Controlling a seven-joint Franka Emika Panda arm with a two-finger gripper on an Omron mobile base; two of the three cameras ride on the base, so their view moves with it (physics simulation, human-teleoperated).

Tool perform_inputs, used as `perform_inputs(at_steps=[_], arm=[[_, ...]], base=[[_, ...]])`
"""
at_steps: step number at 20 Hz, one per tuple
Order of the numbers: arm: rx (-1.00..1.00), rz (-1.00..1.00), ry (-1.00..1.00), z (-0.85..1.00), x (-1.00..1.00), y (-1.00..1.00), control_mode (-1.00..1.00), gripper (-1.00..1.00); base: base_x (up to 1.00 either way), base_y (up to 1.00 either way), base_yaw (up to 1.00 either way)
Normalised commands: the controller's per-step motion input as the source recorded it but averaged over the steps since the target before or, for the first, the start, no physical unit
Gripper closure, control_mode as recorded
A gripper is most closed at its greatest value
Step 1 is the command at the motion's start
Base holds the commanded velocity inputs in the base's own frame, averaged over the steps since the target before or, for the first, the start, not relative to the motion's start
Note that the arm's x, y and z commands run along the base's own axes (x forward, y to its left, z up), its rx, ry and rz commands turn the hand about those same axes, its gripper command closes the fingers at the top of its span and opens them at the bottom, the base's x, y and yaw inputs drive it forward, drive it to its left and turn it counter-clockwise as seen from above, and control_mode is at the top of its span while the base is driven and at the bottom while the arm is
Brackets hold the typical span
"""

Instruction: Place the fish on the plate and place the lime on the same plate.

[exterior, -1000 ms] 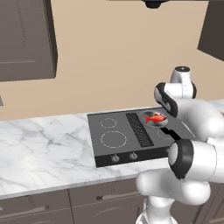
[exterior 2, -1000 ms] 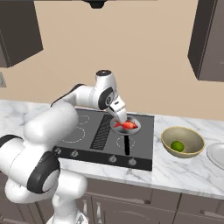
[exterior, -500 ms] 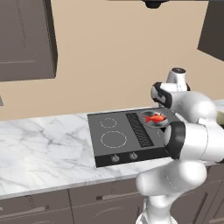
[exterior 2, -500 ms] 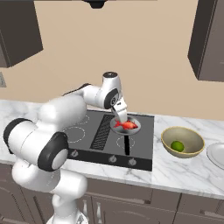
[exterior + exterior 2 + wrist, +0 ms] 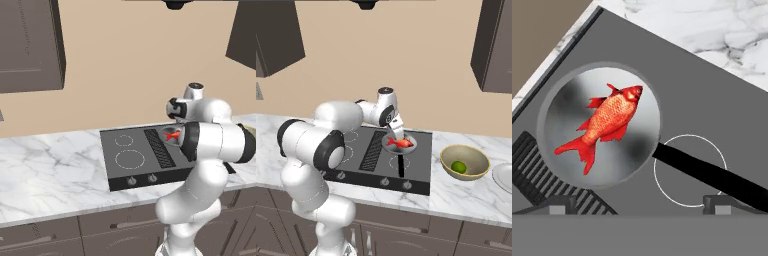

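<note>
Red-orange against grey steel, the fish [image 5: 605,125] lies flat in the round pan [image 5: 564,100], its head toward the right and its forked tail toward the ribbed grille [image 5: 542,175] of the stove [image 5: 712,100]. The pan sits on the right half of the dark stove, which is set into the white marble bench [image 5: 466,200]. The pincer [image 5: 398,133] hangs above the pan with its jaws spread wide and nothing between them; in the hand view its two dark tips [image 5: 559,205] stand well apart, clear of the fish. To the right of the stove, on the bench, a deep tan bowl [image 5: 476,172] holds the green lime [image 5: 458,167]. Just beyond the bowl, at the right edge of the right base view, the rim of the pale plate [image 5: 504,177] shows.
</note>
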Motion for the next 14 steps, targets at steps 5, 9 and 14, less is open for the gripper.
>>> perform_inputs(at_steps=[5, 9, 14], arm=[[0.0, 0.0, 0.0, -0.41, 0.4, -0.12, -1.0, -1.0], [0.0, 0.0, -0.01, -0.35, 0.38, -0.11, -1.0, -1.0], [0.0, 0.0, -0.03, -0.34, 0.34, -0.11, -1.0, -1.0]], base=[[0.0, 0.0, 0.0], [0.0, 0.0, 0.0], [0.0, 0.0, 0.0]])
